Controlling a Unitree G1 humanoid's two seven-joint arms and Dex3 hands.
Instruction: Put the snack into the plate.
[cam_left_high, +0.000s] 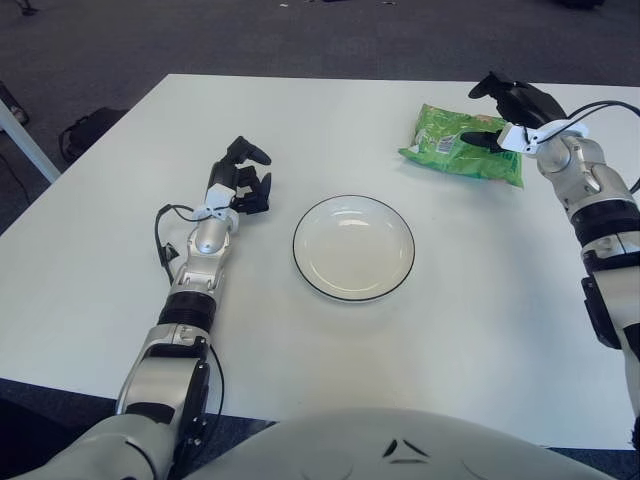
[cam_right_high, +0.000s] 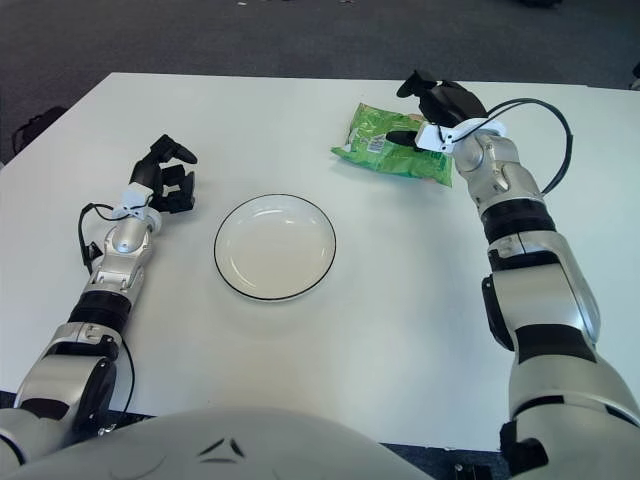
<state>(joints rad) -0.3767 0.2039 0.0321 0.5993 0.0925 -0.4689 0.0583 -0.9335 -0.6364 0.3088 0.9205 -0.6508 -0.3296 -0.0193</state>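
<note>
The snack is a green bag (cam_left_high: 455, 147) lying flat on the white table at the back right. A white plate (cam_left_high: 318, 270) with a dark rim sits bare at the table's middle, in front and to the left of the bag. My right hand (cam_left_high: 484, 116) hovers over the bag's right end, open. Its upper fingers (cam_right_high: 428, 90) arch above the bag and the thumb reaches down near its top face. No finger closes on the bag. My left hand (cam_left_high: 247, 176) shows left of the plate, fingers loosely relaxed and holding nothing.
The white table (cam_left_high: 440, 330) runs wide in front of the plate. Dark carpet lies beyond the far edge. A black bag (cam_left_high: 88, 128) sits on the floor at the left, beside a white table leg (cam_left_high: 25, 140).
</note>
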